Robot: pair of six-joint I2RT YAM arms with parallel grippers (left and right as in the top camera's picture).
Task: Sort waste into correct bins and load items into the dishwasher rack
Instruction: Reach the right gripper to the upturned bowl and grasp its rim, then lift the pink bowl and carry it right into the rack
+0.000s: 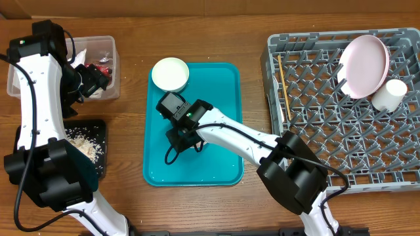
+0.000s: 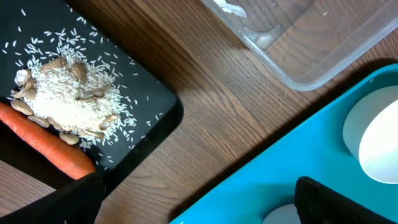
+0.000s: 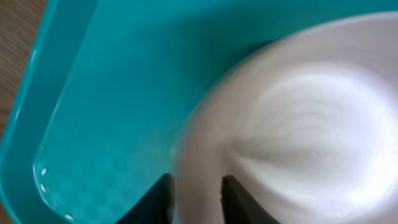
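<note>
one bowl (image 1: 170, 73) loose on the teal tray (image 1: 223, 164), right gripper (image 3: 198, 194) closing on the rim of a second bowl (image 3: 298, 124), left gripper (image 2: 199, 206) fingers wide apart, rack (image 1: 341, 137) has one plate (image 1: 364, 64), one cup (image 1: 390, 95)

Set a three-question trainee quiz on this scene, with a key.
1. True or false: the carrot lies in the black tray.
2. The right gripper straddles: A a fork, B the rim of a white bowl, C a napkin.
3. Name the three items in the dishwasher rack.
Key: 1 true; 2 B; 3 plate, cup, chopsticks.
</note>
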